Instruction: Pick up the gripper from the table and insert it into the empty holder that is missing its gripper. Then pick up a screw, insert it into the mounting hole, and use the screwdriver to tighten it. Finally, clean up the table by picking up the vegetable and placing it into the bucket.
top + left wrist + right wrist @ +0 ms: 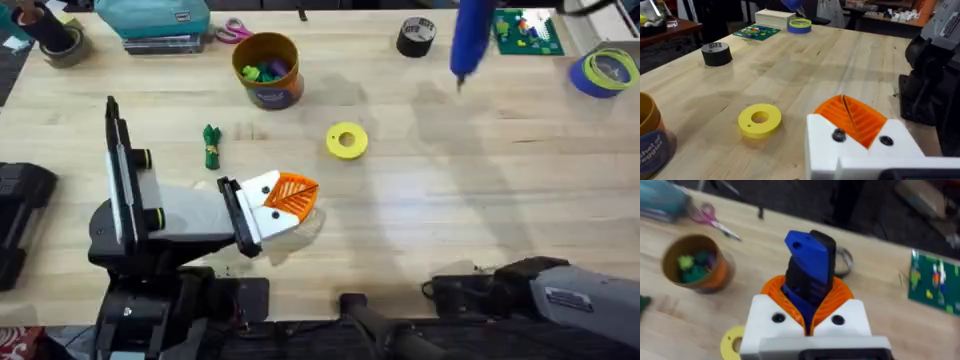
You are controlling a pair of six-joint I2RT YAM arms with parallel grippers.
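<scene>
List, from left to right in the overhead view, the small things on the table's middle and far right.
Vegetable → bucket → yellow ring → black tape roll → screwdriver → blue tape roll.

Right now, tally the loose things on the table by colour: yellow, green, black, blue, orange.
Yellow: 1, the ring
Green: 2, the vegetable and the board
Black: 1, the tape roll
Blue: 1, the blue tape roll
Orange: 1, the bucket
Total: 6

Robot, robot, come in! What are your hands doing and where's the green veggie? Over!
Right gripper shut on screwdriver, raised. Left gripper shut, empty, low over table. Vegetable lying on table, bucket beyond it. Path clear.
</scene>
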